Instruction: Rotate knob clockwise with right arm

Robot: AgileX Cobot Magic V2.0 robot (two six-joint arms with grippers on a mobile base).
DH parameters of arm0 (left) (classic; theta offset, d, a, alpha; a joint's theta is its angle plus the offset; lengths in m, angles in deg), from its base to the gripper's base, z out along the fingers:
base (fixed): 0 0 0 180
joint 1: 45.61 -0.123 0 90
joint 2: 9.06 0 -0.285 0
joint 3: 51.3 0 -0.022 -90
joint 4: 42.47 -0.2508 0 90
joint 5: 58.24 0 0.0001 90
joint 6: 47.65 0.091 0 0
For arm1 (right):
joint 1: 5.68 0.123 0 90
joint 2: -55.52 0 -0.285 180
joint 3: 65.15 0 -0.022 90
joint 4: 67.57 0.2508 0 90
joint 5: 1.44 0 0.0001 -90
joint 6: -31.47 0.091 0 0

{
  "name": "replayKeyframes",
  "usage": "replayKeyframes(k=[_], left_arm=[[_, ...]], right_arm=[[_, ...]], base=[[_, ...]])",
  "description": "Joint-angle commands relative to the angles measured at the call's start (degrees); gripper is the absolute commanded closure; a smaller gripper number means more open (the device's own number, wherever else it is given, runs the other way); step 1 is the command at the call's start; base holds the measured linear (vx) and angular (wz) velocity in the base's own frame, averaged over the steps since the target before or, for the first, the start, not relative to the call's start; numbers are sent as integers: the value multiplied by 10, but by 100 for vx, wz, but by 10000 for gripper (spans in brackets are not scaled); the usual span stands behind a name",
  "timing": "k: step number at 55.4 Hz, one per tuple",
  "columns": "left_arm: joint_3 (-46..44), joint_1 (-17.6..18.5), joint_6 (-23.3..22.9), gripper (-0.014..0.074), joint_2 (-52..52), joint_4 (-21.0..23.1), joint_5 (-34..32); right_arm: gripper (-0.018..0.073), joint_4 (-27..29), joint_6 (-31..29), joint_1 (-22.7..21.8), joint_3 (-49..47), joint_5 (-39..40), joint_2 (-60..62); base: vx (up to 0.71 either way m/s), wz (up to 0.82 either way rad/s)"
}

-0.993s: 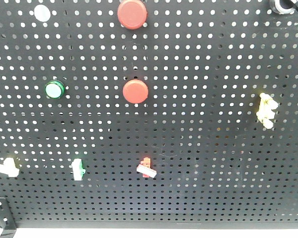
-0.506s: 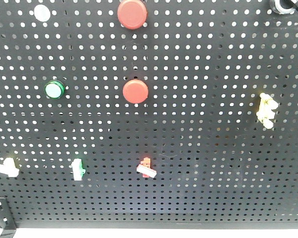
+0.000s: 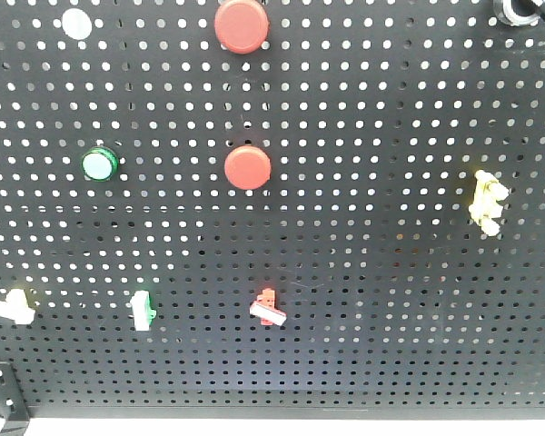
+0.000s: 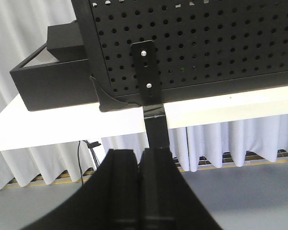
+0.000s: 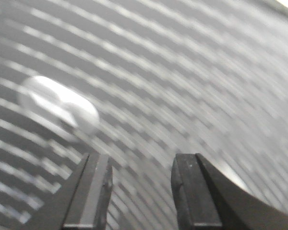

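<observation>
The right gripper (image 5: 141, 165) holds its fingers (image 5: 93, 191) apart below a blurred pale shape (image 5: 57, 103).

- No words, numbers or signs can be read on the black pegboard (image 3: 363, 109) or on the things fixed to it.
- The right wrist view is too blurry to read anything.
- The left wrist view shows no letters or labels either.
</observation>
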Motion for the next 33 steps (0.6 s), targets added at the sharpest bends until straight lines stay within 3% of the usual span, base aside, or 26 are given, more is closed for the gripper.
replayKeyframes(k=[1,10,33], left_arm=[[15,1,-1,603,-9,5,-45],[15,1,-1,603,-9,5,-45],[15,1,-1,603,-9,5,-45]], right_arm=[[184,-46,-10,43,-55,-1,-22],[192,-96,-12,82,-94,-34,-54],[231,-143,-12,83,-103,-40,-85]], base=[[0,0],[0,0],[0,0]])
